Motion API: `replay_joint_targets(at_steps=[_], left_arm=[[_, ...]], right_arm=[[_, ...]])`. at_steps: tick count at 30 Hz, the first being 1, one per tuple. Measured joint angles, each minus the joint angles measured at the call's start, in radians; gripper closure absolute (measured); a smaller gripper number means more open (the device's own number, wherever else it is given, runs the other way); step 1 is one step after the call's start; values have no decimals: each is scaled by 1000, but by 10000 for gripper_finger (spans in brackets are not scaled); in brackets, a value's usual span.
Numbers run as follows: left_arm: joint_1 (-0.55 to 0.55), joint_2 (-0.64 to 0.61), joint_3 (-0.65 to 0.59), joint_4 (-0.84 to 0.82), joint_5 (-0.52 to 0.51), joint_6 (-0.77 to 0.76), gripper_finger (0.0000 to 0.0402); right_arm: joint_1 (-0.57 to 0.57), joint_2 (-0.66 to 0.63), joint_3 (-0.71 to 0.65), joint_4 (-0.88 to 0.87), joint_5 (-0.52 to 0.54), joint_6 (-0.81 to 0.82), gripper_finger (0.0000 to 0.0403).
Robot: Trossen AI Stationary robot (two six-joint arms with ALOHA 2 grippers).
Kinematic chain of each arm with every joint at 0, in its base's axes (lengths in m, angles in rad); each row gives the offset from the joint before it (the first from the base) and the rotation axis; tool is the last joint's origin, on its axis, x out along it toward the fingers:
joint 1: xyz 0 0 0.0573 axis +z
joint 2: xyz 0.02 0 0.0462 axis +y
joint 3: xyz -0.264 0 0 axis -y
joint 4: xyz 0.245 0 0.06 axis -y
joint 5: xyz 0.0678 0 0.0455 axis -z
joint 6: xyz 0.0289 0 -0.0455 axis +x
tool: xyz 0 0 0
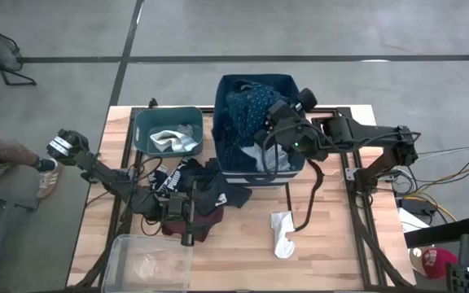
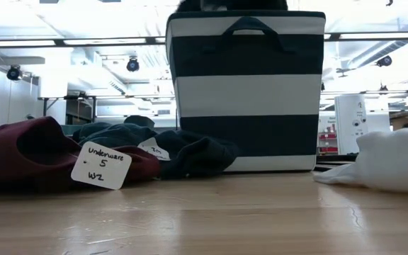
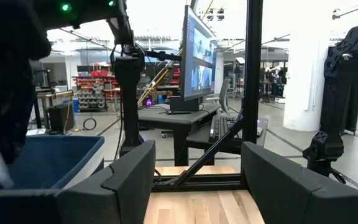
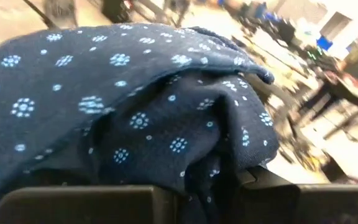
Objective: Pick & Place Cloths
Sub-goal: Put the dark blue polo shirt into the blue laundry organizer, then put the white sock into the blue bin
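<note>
I am holding the right pincer (image 1: 277, 122) over the navy bin (image 1: 233, 172), with the navy patterned cloth (image 1: 247, 110) hanging from its fingers. In the right wrist view the cloth (image 4: 135, 106) is filling almost everything, bunched down between the two dark fingers (image 4: 79, 205), so the pincer is holding that cloth up. Something pale is hanging over the same bin, just below the pincer.

My left pincer (image 1: 187, 236) is waiting low over the tabletop (image 1: 332, 252), its fingers (image 3: 129, 180) standing wide apart with nothing between them. Right beside it are lying the maroon cloth (image 1: 206, 224) and the black cloth (image 1: 210, 191) with a white logo. In the low view a paper tag (image 2: 101, 166) is leaning on the maroon cloth (image 2: 27, 152).

A white cloth (image 1: 282, 232) is lying alone on the tabletop, between the two pincers. The teal bin (image 1: 141, 130), beyond the left pincer, is holding a white cloth (image 1: 173, 140). A clear bin (image 1: 120, 252) is sitting nearer than the left pincer.
</note>
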Motion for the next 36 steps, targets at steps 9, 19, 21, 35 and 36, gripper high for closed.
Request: replay_joint_targets(at_steps=[9, 19, 21, 35, 36], left_arm=[[0, 1, 0, 1, 1, 0, 158], [0, 1, 0, 1, 5, 0, 158], [0, 1, 0, 1, 6, 0, 158], [0, 2, 0, -38, 47, 0, 158], [0, 2, 0, -37, 51, 0, 158]], right_arm=[[-44, 30, 1, -186, -158, 136, 337], [-49, 42, 2, -269, -353, 184, 239], [-50, 42, 2, -307, -361, 213, 222], [148, 33, 2, -456, -488, 291, 212], [179, 33, 2, -456, -491, 311, 215]])
